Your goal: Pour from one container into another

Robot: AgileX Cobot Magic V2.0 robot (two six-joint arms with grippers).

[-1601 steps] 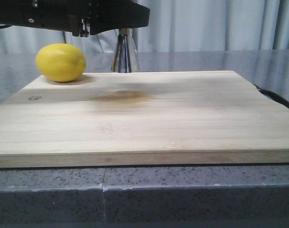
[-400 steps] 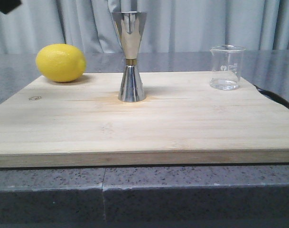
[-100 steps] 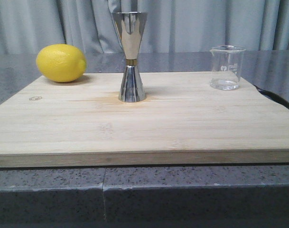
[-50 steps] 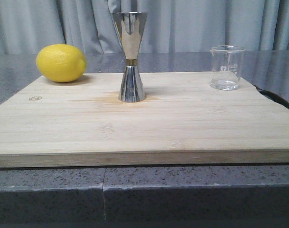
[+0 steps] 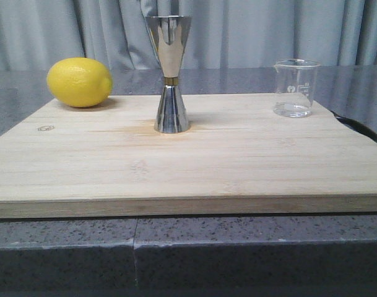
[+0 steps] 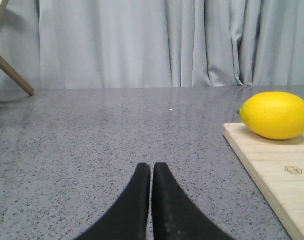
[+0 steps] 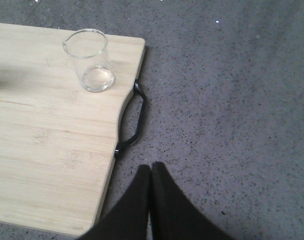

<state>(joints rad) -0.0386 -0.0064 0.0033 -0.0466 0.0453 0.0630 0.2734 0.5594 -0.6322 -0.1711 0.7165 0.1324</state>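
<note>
Both my grippers are off the board, jaws pressed together, holding nothing: left gripper [image 6: 151,172], right gripper [image 7: 151,172]. The steel hourglass jigger [image 5: 168,74] stands upright; the clear glass beaker [image 7: 89,67] ahead of my right gripper looks empty. Poured already or still waiting, I can't tell.

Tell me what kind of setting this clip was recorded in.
Probably a mock kitchen or bar counter: a wooden cutting board on a grey speckled countertop, with a lemon, a metal jigger and a small glass beaker on it. Grey curtains hang behind.
</note>
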